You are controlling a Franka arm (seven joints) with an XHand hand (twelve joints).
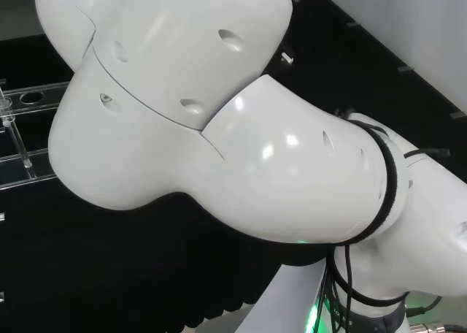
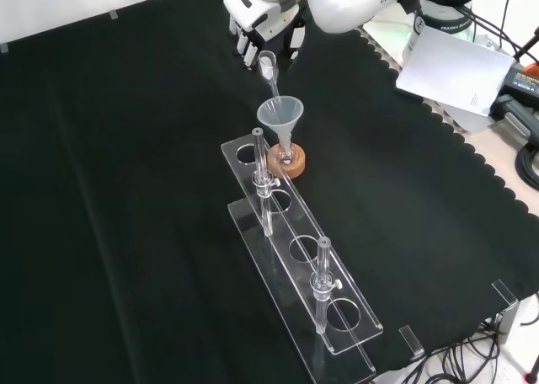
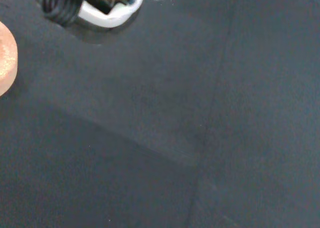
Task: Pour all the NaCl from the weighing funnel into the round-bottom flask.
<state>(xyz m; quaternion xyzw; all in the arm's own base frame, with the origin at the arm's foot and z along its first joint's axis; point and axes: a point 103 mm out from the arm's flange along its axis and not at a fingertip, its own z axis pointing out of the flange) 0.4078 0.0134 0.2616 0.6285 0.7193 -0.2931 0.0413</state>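
Observation:
In the front view the black and white hand (image 2: 263, 32) comes in from the top, its fingers curled round a clear weighing funnel (image 2: 269, 71). The weighing funnel tilts down, its thin spout reaching into the mouth of a clear cone funnel (image 2: 280, 113). That cone funnel stands in the neck of a small round-bottom flask (image 2: 286, 155) on a cork ring (image 2: 287, 162). The flask's contents are too small to make out. In the wrist view a blurred part of the hand (image 3: 102, 8) and an edge of the cork ring (image 3: 6, 58) show over black cloth.
A clear plastic rack (image 2: 299, 253) with round holes and two upright glass tubes (image 2: 261, 182) stands just in front of the flask in the front view; its end (image 1: 29, 165) shows at the head view's left. White arm links (image 1: 204, 106) loom large in the head view. Papers and cables (image 2: 472, 60) lie at the cloth's right edge.

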